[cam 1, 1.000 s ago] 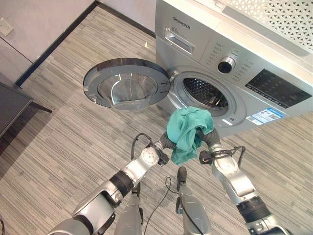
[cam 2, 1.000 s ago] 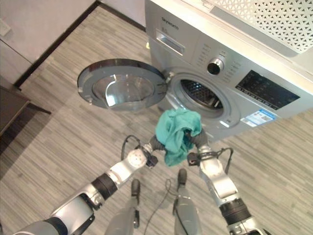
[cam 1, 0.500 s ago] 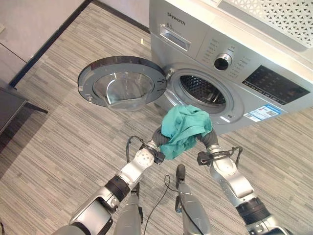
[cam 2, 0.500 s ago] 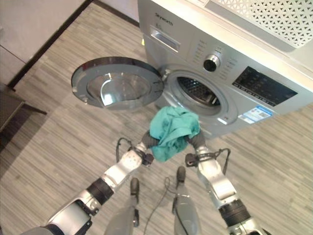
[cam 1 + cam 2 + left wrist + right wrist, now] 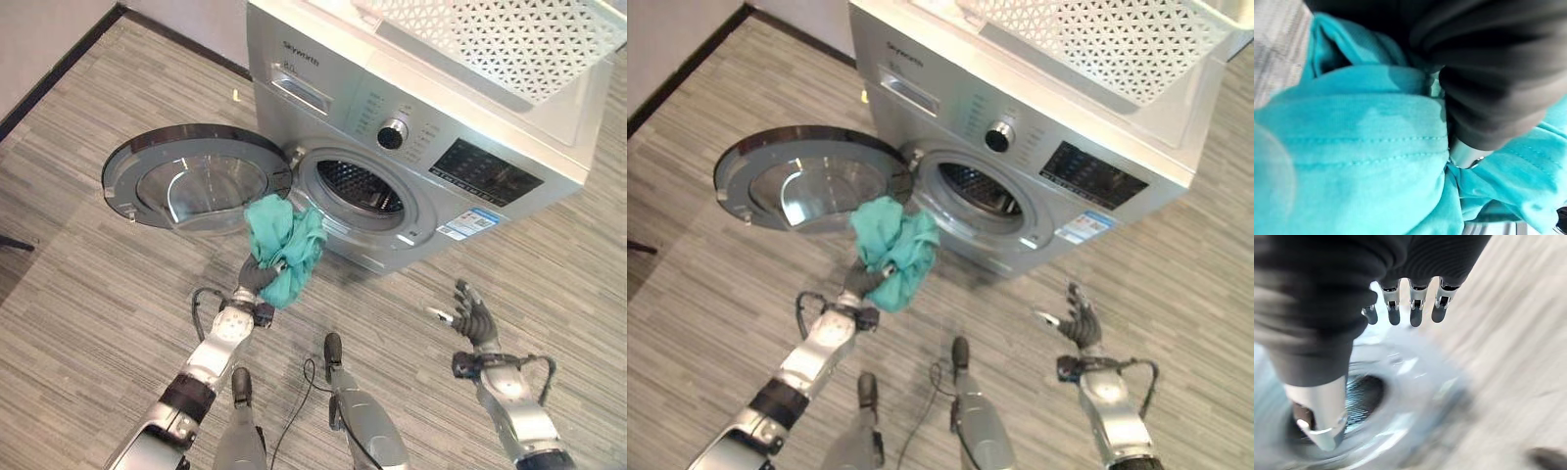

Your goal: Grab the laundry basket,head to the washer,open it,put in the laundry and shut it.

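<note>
The left hand (image 5: 257,275) is closed on a bunched teal cloth (image 5: 284,247), holding it up just in front of the washer (image 5: 411,157), between the swung-open door (image 5: 191,181) and the drum opening (image 5: 358,188). The right hand (image 5: 472,315) hangs well apart over the floor (image 5: 88,284), fingers relaxed and spread, holding nothing. A white laundry basket (image 5: 500,44) sits on the washer.

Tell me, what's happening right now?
Left hand clutches teal cloth before open washer. Right hand open, empty. Drum opening unobstructed.
</note>
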Available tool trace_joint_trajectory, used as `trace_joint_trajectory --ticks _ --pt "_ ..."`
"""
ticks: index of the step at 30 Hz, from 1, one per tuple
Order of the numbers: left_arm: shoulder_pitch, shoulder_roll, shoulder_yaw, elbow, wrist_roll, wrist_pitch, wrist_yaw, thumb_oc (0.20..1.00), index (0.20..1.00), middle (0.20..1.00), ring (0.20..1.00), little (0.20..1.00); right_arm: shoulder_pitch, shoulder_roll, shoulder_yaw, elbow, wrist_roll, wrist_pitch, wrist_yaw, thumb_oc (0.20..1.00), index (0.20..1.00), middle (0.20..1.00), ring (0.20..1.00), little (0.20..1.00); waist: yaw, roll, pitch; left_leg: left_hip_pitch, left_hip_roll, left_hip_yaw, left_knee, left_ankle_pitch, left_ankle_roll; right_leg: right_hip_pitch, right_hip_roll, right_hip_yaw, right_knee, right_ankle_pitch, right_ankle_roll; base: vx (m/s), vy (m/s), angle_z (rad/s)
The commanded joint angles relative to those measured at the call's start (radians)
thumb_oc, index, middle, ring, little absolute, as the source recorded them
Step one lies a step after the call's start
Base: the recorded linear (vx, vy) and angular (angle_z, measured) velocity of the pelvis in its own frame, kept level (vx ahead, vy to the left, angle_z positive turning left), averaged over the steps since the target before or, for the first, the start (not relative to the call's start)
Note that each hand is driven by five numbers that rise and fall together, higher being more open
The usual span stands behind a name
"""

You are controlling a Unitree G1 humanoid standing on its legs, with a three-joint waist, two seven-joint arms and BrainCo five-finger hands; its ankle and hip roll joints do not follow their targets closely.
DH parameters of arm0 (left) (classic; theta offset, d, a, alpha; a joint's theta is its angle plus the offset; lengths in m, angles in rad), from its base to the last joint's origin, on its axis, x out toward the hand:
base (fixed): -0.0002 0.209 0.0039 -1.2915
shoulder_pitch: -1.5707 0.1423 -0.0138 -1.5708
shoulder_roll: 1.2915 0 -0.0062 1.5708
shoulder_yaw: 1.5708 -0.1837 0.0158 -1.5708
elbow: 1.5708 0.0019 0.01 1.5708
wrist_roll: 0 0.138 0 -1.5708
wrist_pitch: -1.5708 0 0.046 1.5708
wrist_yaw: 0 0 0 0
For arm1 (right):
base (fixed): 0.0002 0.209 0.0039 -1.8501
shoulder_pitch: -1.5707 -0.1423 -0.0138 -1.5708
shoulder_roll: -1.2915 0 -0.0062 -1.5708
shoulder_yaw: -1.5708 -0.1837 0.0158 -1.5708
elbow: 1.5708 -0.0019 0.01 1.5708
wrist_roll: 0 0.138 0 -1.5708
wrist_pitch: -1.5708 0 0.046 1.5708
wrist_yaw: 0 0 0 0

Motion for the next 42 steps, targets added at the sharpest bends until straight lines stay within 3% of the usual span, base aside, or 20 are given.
trace_joint_trajectory --ticks 1,4,9,13,14,15,16,19,21,24,27,30,32,33,34,35,36,38,39,42 --pt "-0.030 -0.012 -0.006 -0.060 -0.023 -0.081 -0.057 0.200 0.200 0.200 0.200 0.200 0.011 -0.013 -0.044 0.074 -0.037 -0.012 0.037 1.000 1.000 1.000 1.000 1.000 0.026 0.034 -0.037 0.016 0.024 0.018 0.005 -0.061 0.052 0.096 -0.044 0.027 0.037 -0.173 0.073 0.03 -0.005 -0.02" --pt "-0.016 -0.015 -0.018 -0.064 -0.033 -0.076 -0.081 0.200 0.200 0.200 0.200 0.200 -0.004 0.000 -0.024 0.227 -0.082 0.007 0.039 1.000 1.000 1.000 1.000 1.000 0.032 0.036 -0.040 0.015 0.019 0.012 0.005 -0.062 0.053 0.100 -0.047 0.021 0.031 -0.173 0.073 0.01 -0.002 0.00" --pt "-0.019 -0.014 -0.029 -0.060 -0.051 -0.074 -0.091 0.200 0.200 0.200 0.200 0.200 -0.049 0.054 -0.028 0.438 -0.017 0.000 0.030 1.000 1.000 1.000 1.000 1.000 0.037 0.029 -0.042 0.014 0.012 0.006 0.011 -0.074 0.059 0.095 -0.046 0.038 0.025 -0.169 0.075 0.00 0.005 -0.01" --pt "-0.041 -0.032 -0.053 -0.060 -0.072 -0.078 -0.101 0.200 0.200 0.200 0.200 0.200 -0.031 0.087 -0.122 0.512 0.109 -0.022 0.004 1.000 1.000 1.000 1.000 1.000 0.035 0.020 -0.016 -0.113 -0.031 0.048 0.238 -0.146 0.074 0.099 -0.092 0.029 0.030 -0.160 0.074 -0.07 0.047 0.01" --pt "-0.056 -0.051 -0.064 -0.046 -0.081 -0.079 -0.105 0.200 0.200 0.200 0.200 0.200 -0.024 0.097 -0.155 0.531 0.164 -0.033 -0.005 1.000 1.000 1.000 1.000 1.000 0.030 0.033 -0.009 -0.148 -0.041 0.076 0.291 -0.169 0.077 0.106 -0.109 0.004 0.029 -0.162 0.076 -0.08 0.166 0.29" --pt "-0.057 -0.062 -0.059 -0.038 -0.085 -0.081 -0.102 0.200 0.200 0.200 0.200 0.200 -0.029 0.104 -0.158 0.529 0.176 -0.035 -0.002 1.000 1.000 1.000 1.000 1.000 0.024 0.046 -0.015 -0.130 -0.047 0.090 0.255 -0.178 0.083 0.094 -0.114 0.005 0.043 -0.162 0.084 -0.05 0.310 0.44" --pt "-0.049 -0.063 -0.046 -0.045 -0.098 -0.088 -0.090 0.200 0.200 0.200 0.200 0.200 -0.040 0.105 -0.160 0.502 0.187 -0.045 -0.013 1.000 1.000 1.000 1.000 1.000 0.019 0.057 -0.020 -0.127 -0.070 0.063 0.260 -0.206 0.107 0.061 -0.124 0.028 0.109 -0.173 0.092 -0.01 0.325 0.51" --pt "-0.046 -0.052 -0.043 -0.052 -0.104 -0.082 -0.089 0.200 0.200 0.200 0.200 0.200 -0.041 0.114 -0.166 0.421 0.233 -0.057 -0.009 1.000 1.000 1.000 1.000 1.000 -0.001 0.075 0.013 -0.107 -0.075 0.061 0.304 -0.243 0.146 -0.045 -0.114 0.093 0.366 -0.206 0.099 -0.01 0.210 -0.24" --pt "-0.049 -0.056 -0.032 -0.047 -0.106 -0.090 -0.076 0.200 0.200 0.200 0.200 0.200 -0.057 0.118 -0.150 0.382 0.244 -0.072 -0.016 1.000 1.000 1.000 1.000 1.000 -0.014 0.081 0.042 -0.094 -0.077 0.061 0.333 -0.276 0.159 -0.113 -0.113 0.146 0.424 -0.200 0.099 0.03 0.079 -0.70" --pt "-0.050 -0.061 -0.007 -0.028 -0.107 -0.100 -0.064 0.200 0.200 0.200 0.200 0.200 -0.100 0.103 -0.132 0.338 0.243 -0.075 -0.015 1.000 1.000 1.000 1.000 1.000 -0.024 0.082 0.079 -0.061 -0.081 0.050 0.351 -0.321 0.151 -0.154 -0.143 0.190 0.264 -0.154 0.097 0.11 -0.052 -0.07" --pt "-0.054 -0.061 -0.005 -0.021 -0.104 -0.106 -0.065 0.200 0.200 0.200 0.200 0.200 -0.125 0.089 -0.119 0.312 0.223 -0.070 -0.019 1.000 1.000 1.000 1.000 1.000 -0.020 0.075 0.100 -0.032 -0.075 0.025 0.366 -0.350 0.137 -0.180 -0.170 0.186 0.137 -0.129 0.106 0.18 -0.173 0.08" --pt "-0.071 -0.066 -0.026 -0.014 -0.103 -0.105 -0.071 0.200 0.200 0.200 0.200 0.200 -0.078 0.088 -0.132 0.300 0.219 -0.070 -0.009 1.000 1.000 1.000 1.000 1.000 -0.024 0.059 0.099 0.005 -0.071 -0.027 0.356 -0.348 0.102 -0.176 -0.180 0.220 0.147 -0.128 0.119 0.27 -0.325 0.34" --pt "-0.086 -0.076 -0.042 -0.015 -0.111 -0.104 -0.065 0.200 0.200 0.200 0.200 0.200 -0.038 0.089 -0.134 0.328 0.201 -0.072 0.009 1.000 1.000 1.000 1.000 1.000 -0.028 0.025 0.071 0.038 -0.017 -0.061 0.313 -0.302 0.049 -0.177 -0.157 0.172 0.212 -0.103 0.125 0.30 -0.485 0.90" --pt "-0.086 -0.076 -0.042 -0.015 -0.111 -0.104 -0.065 0.200 0.200 0.200 0.200 0.200 -0.038 0.089 -0.134 0.329 0.202 -0.073 0.009 1.000 1.000 1.000 1.000 1.000 -0.030 0.028 0.070 0.038 -0.015 -0.064 0.310 -0.300 0.047 -0.176 -0.155 0.168 0.214 -0.105 0.124 0.25 -0.496 0.88" --pt "-0.096 -0.085 -0.048 -0.018 -0.124 -0.103 -0.057 0.200 0.200 0.200 0.200 0.200 -0.032 0.084 -0.135 0.346 0.207 -0.074 0.008 1.000 1.000 1.000 1.000 1.000 -0.030 0.026 0.061 0.043 0.045 -0.088 0.262 -0.257 0.025 -0.163 -0.131 0.115 0.244 -0.122 0.122 0.17 -0.330 0.73" --pt "-0.096 -0.085 -0.048 -0.019 -0.124 -0.102 -0.057 0.200 0.200 0.200 0.200 0.200 -0.032 0.083 -0.135 0.346 0.207 -0.074 0.008 1.000 1.000 1.000 1.000 1.000 -0.034 0.029 0.061 0.043 0.048 -0.092 0.259 -0.255 0.024 -0.161 -0.130 0.110 0.244 -0.123 0.121 0.22 -0.494 0.71" --pt "-0.110 -0.097 -0.052 -0.023 -0.132 -0.107 -0.053 0.200 0.200 0.200 0.200 0.200 -0.030 0.076 -0.149 0.353 0.230 -0.090 0.002 1.000 1.000 1.000 1.000 1.000 -0.039 0.036 0.062 0.032 0.085 -0.101 0.207 -0.208 0.010 -0.164 -0.118 0.067 0.255 -0.138 0.113 0.06 -0.176 0.48" --pt "-0.111 -0.098 -0.052 -0.023 -0.132 -0.107 -0.053 0.200 0.200 0.200 0.200 0.200 -0.031 0.076 -0.149 0.354 0.230 -0.091 0.003 1.000 1.000 1.000 1.000 1.000 -0.041 0.038 0.061 0.032 0.086 -0.103 0.203 -0.205 0.010 -0.164 -0.117 0.064 0.255 -0.138 0.113 0.03 -0.122 0.45" --pt "-0.131 -0.104 -0.052 -0.026 -0.131 -0.113 -0.035 0.200 0.200 0.200 0.200 0.200 -0.032 0.073 -0.150 0.337 0.245 -0.105 -0.007 1.000 1.000 1.000 1.000 1.000 -0.046 0.043 0.060 0.021 0.108 -0.094 0.146 -0.166 0.000 -0.175 -0.111 0.040 0.243 -0.145 0.109 0.01 -0.083 0.15" --pt "-0.159 -0.116 -0.052 -0.016 -0.137 -0.120 -0.015 0.200 0.200 0.200 0.200 0.200 -0.032 0.076 -0.151 0.313 0.260 -0.119 -0.019 1.000 1.000 1.000 1.000 1.000 -0.053 0.044 0.061 -0.001 0.115 -0.082 0.117 -0.142 -0.006 -0.196 -0.107 0.032 0.239 -0.149 0.106 0.00 -0.039 0.12"
